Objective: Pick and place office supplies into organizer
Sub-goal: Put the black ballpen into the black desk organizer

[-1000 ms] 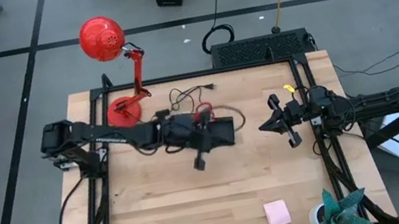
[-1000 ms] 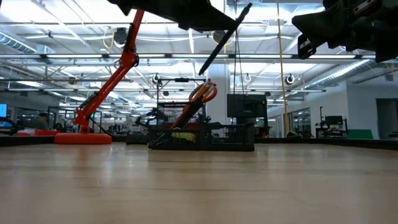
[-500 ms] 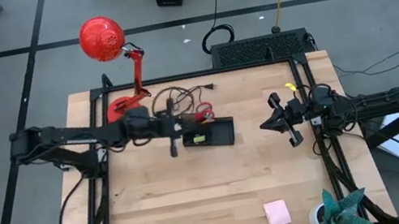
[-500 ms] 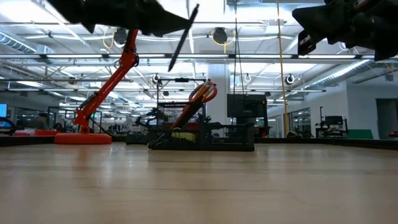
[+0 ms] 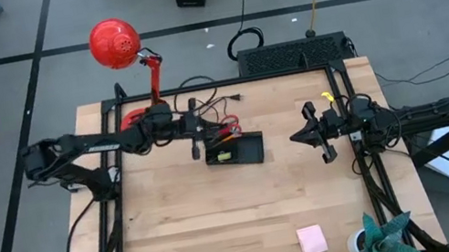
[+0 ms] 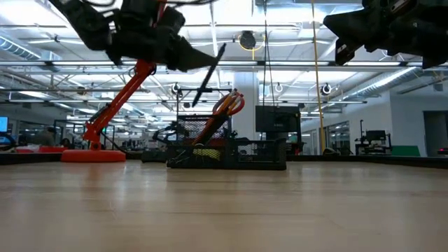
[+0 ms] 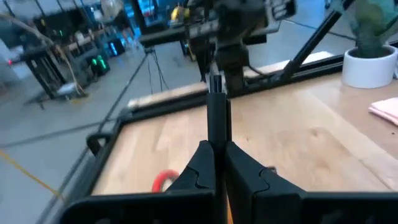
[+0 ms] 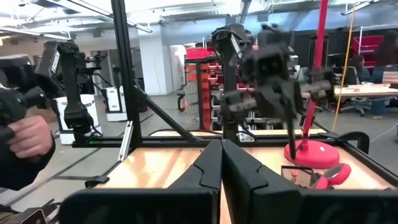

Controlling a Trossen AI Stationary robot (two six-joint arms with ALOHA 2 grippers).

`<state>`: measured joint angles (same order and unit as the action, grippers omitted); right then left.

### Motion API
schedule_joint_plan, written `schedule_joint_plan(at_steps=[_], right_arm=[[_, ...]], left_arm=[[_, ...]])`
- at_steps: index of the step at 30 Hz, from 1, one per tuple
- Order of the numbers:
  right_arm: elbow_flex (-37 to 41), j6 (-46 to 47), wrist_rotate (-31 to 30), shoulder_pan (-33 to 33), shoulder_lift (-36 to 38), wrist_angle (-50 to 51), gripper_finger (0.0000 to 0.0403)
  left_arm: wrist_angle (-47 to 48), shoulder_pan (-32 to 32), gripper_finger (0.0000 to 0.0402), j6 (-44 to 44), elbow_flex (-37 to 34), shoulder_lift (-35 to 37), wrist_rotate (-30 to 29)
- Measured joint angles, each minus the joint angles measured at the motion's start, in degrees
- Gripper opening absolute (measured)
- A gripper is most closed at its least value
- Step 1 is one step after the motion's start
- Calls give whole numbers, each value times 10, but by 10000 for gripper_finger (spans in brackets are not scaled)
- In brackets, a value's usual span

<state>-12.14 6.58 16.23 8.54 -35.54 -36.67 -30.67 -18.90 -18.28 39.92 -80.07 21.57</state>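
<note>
My left gripper [image 5: 195, 131] reaches in from the table's left, shut on a black pen [image 6: 208, 75], just above the organizer's left end. The organizer [image 5: 253, 152], a small black tray, sits mid-table. Red-handled scissors [image 6: 230, 103] lean in it, handles up, and a yellow-green block [image 5: 223, 156] lies inside. A pink sticky-note pad [image 5: 311, 240] lies flat near the front edge. My right gripper [image 5: 295, 139] hangs shut, holding nothing, at the table's right. My left gripper pinches the pen's shaft [image 7: 217, 132] between its two fingers [image 7: 202, 167]. The fingers come in roughly level from the table's left and lie across the pen. The pen is lifted clear and tilted, its lower end [image 6: 195, 104] hanging above the organizer.
A red desk lamp [image 5: 115, 43] stands at the far left, its base [image 5: 133, 120] on the table. A black cable [image 5: 214, 106] lies behind the organizer. A large black box [image 5: 291, 55] sits at the far edge, a potted plant [image 5: 376, 240] at the near right corner.
My left gripper has carried the pen from over the organizer's right part toward the table's left and far edges, rolling. It has stayed shut on the pen, which now hangs above the organizer's left end.
</note>
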Motion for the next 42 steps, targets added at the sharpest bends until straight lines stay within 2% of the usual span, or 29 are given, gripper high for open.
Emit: schedule_joint_plan(at_steps=[5,11,16,22,32,42], right_arm=[[0,-2,0,0,0,0,0],[0,1,0,0,0,0,0],[0,2,1,0,0,1,0],[0,15,2,0,0,5,0],[0,16,3,0,0,18,0],[0,15,3,0,0,13,0]], left_arm=[[-64,-28,14,25,0,-61,40],[-71,-31,6,37,0,-106,41],[-64,-27,16,36,0,-140,34],[-65,-27,7,30,0,-159,29],[-61,-29,44,46,0,-159,8],[-45,-28,134,59,0,-158,-6]])
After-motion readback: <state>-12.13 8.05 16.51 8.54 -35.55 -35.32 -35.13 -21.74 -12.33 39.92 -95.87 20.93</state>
